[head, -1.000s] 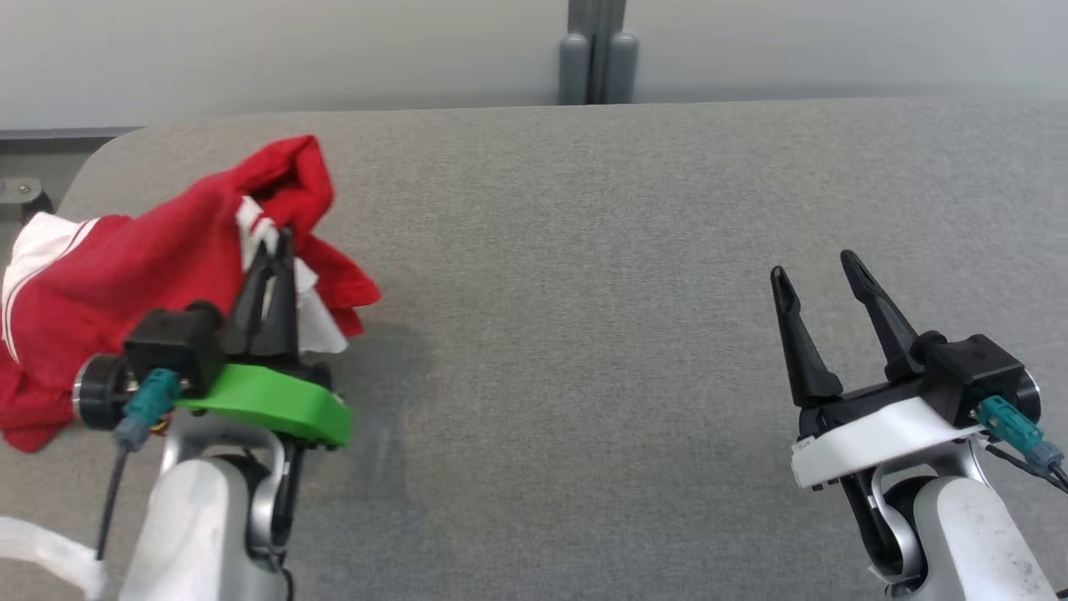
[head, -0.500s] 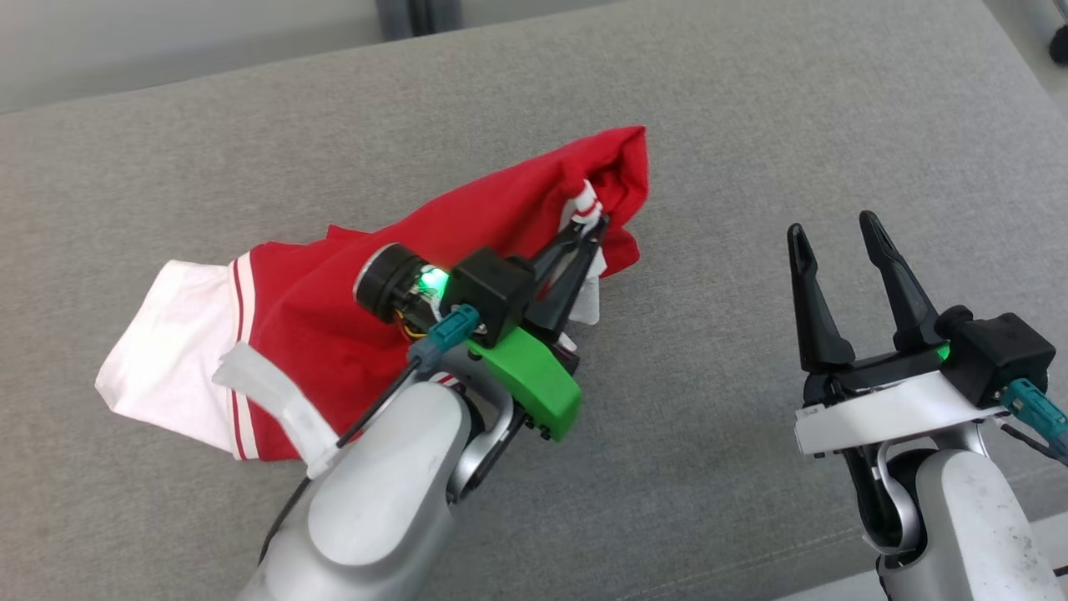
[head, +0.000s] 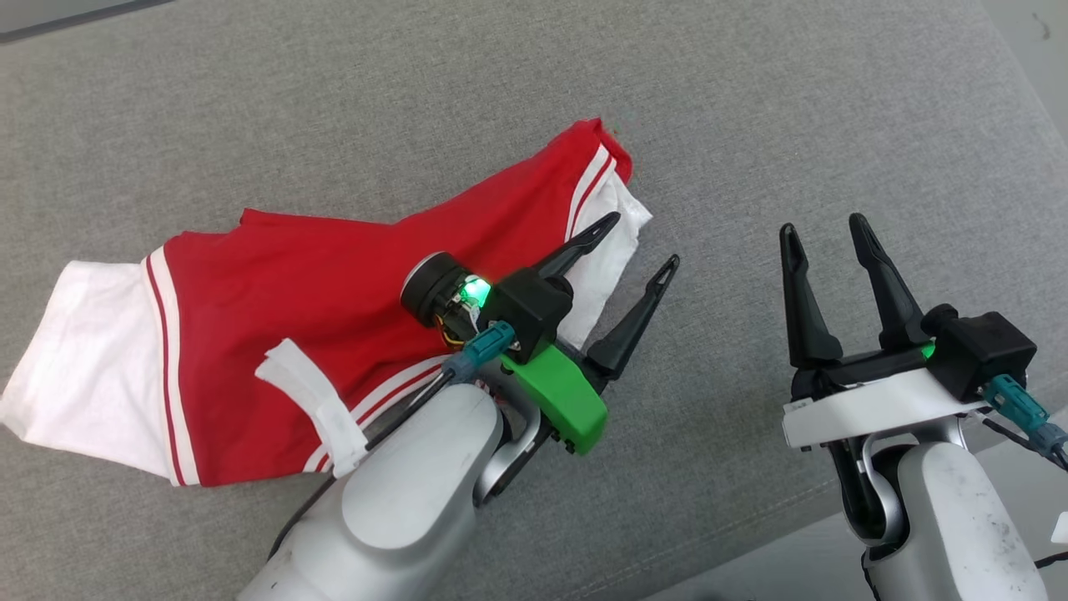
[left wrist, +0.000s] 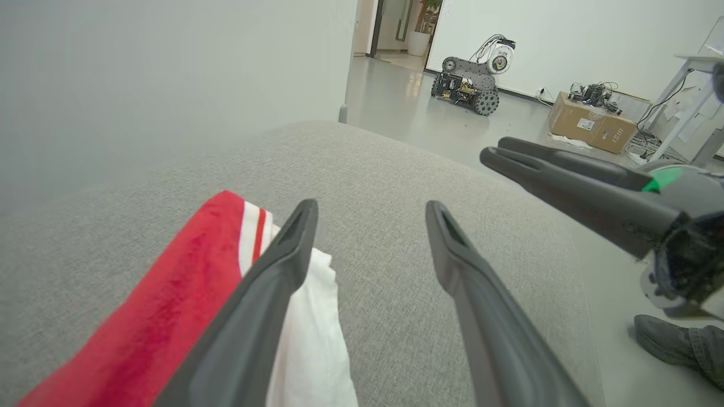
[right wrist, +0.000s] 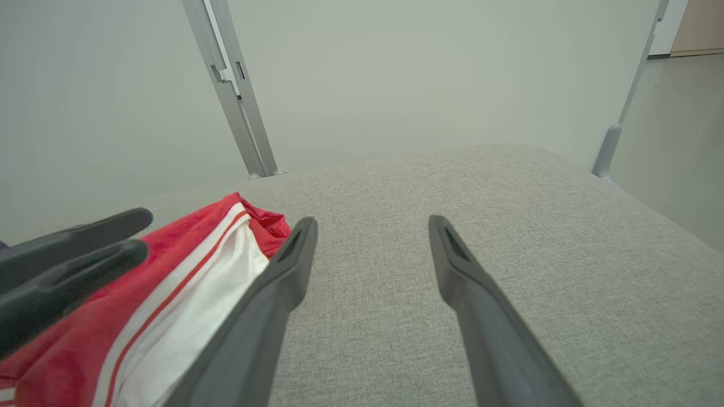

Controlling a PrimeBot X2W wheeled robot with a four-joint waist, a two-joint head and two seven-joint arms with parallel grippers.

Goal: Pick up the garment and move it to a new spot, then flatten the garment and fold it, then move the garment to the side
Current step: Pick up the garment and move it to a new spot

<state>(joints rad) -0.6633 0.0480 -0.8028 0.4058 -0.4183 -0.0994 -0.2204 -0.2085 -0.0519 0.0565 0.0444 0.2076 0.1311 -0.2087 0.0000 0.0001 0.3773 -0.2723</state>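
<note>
Left gripper (head: 645,239): fingers standing wide, empty, at 3 o'clock edge of garment (head: 292,284).
Right gripper (head: 821,224): fingers standing wide, empty.
Flattening: probably needing opposite corners pinched, pulled apart.

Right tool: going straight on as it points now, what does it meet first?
The way looks free: the right tool points over bare cushion, with the garment off to its left. If it tilts down, it would touch the cushion first; depth is unclear.

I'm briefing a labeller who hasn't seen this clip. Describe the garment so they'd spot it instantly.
On the wide grey fabric surface, the garment lies partly under the open left gripper. It is bright red with white, stripe-edged ends, unlike the plain grey around it.
</note>
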